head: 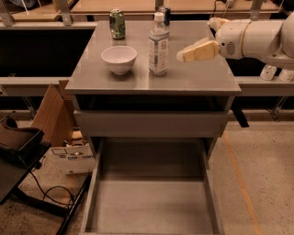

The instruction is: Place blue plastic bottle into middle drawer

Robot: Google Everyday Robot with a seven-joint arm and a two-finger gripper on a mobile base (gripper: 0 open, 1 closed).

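Note:
The blue plastic bottle (158,44), clear with a white cap and a pale label, stands upright on the grey cabinet top (193,78). My gripper (195,39) hovers over the top just right of the bottle, at label height and not touching it. Its cream fingers (198,50) are spread apart with nothing between them. The middle drawer (151,204) is pulled out wide open at the bottom of the view, its flat grey floor bare.
A white bowl (119,58) sits left of the bottle. A green can (117,24) stands at the back left, and a silver-blue can (166,13) just behind the bottle. A shut flat-front drawer (151,124) is above the open one. Cardboard boxes (55,114) and cables lie at the left.

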